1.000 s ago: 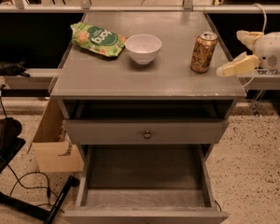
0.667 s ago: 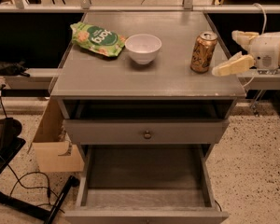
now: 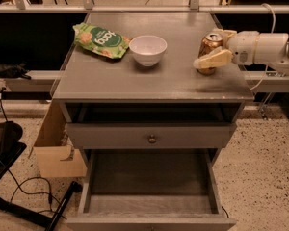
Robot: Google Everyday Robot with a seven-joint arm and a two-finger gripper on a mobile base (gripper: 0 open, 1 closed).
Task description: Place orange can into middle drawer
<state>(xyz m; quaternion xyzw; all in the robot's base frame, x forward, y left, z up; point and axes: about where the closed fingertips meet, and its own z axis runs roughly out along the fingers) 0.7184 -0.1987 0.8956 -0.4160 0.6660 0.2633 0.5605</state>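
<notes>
The orange can point(image 3: 210, 43) stands upright on the right side of the grey cabinet top point(image 3: 149, 76). My gripper point(image 3: 207, 48) reaches in from the right at can height. It is open, with one pale finger point(image 3: 213, 59) in front of the can and the other behind it, so the can sits between them. The middle drawer point(image 3: 149, 177) is pulled out wide at the bottom of the cabinet, and its plain grey floor is bare.
A white bowl point(image 3: 148, 49) and a green snack bag point(image 3: 100, 40) lie on the top, left of the can. A drawer with a small round knob point(image 3: 151, 138) sits slightly open above the middle drawer. A cardboard box point(image 3: 58, 153) and cables are on the floor at left.
My gripper has moved left from beside the can until its fingers straddle it. The can, bowl, bag and drawers have not moved.
</notes>
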